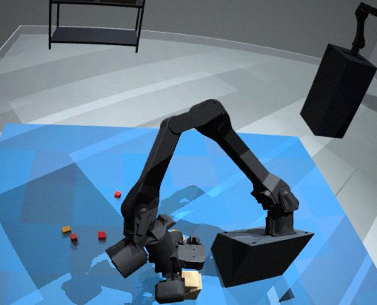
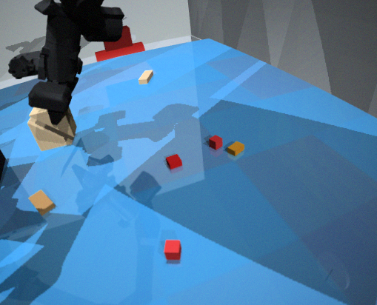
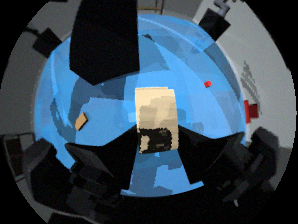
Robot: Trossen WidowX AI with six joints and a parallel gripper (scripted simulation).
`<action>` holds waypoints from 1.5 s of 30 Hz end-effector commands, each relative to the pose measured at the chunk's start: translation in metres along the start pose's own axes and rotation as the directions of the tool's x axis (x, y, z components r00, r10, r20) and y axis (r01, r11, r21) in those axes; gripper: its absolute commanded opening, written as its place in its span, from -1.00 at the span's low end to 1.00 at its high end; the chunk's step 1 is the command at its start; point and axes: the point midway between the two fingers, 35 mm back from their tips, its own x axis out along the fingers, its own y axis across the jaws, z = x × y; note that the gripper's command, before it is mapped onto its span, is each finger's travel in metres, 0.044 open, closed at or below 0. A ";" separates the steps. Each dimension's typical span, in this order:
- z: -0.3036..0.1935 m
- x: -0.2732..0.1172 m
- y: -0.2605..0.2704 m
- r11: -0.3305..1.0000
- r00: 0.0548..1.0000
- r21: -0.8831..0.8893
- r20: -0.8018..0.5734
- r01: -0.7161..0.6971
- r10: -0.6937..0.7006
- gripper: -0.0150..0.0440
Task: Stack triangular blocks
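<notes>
My gripper (image 1: pixel 183 275) (image 2: pixel 55 116) (image 3: pixel 154 125) points down and is shut on the upper pale wooden triangular block (image 1: pixel 191 279) (image 2: pixel 68 119) (image 3: pixel 156 105). One finger covers part of its near side in the exterior view. The lower triangular block (image 2: pixel 47 140) is directly beneath it, and the two form a roughly square stack with slightly uneven outer edges. In the top view the gripper hides the left part of the stack. Whether the sloped faces meet fully cannot be told.
A tan block (image 2: pixel 41 201) (image 3: pixel 81 121) and a pale block (image 2: pixel 146 77) lie away from the stack. Red cubes (image 1: pixel 101 235) (image 2: pixel 174 161) and an orange block (image 1: pixel 66 229) (image 2: pixel 235 148) are farther off. The black arm base (image 1: pixel 259 255) stands close beside the stack.
</notes>
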 end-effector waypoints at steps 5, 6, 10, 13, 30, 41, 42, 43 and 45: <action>0.001 0.007 0.001 1.000 1.000 -0.005 0.004 -0.005 0.005 -0.49; 0.001 0.008 0.001 1.000 1.000 -0.005 0.004 -0.005 0.005 -0.49; 0.001 0.011 0.001 1.000 1.000 -0.005 0.004 -0.004 0.004 -0.49; 0.001 0.013 0.002 1.000 1.000 -0.005 0.004 -0.003 0.003 -0.49; 0.001 0.014 0.002 1.000 1.000 -0.008 0.004 -0.007 0.007 -0.49; 0.001 0.015 0.002 1.000 1.000 -0.009 0.004 -0.009 0.009 -0.49; 0.001 0.015 0.002 1.000 1.000 -0.009 0.004 -0.009 0.009 -0.49; 0.001 0.015 0.002 1.000 1.000 -0.009 0.004 -0.009 0.009 -0.49; 0.001 0.015 0.002 1.000 1.000 -0.009 0.004 -0.008 0.008 -0.49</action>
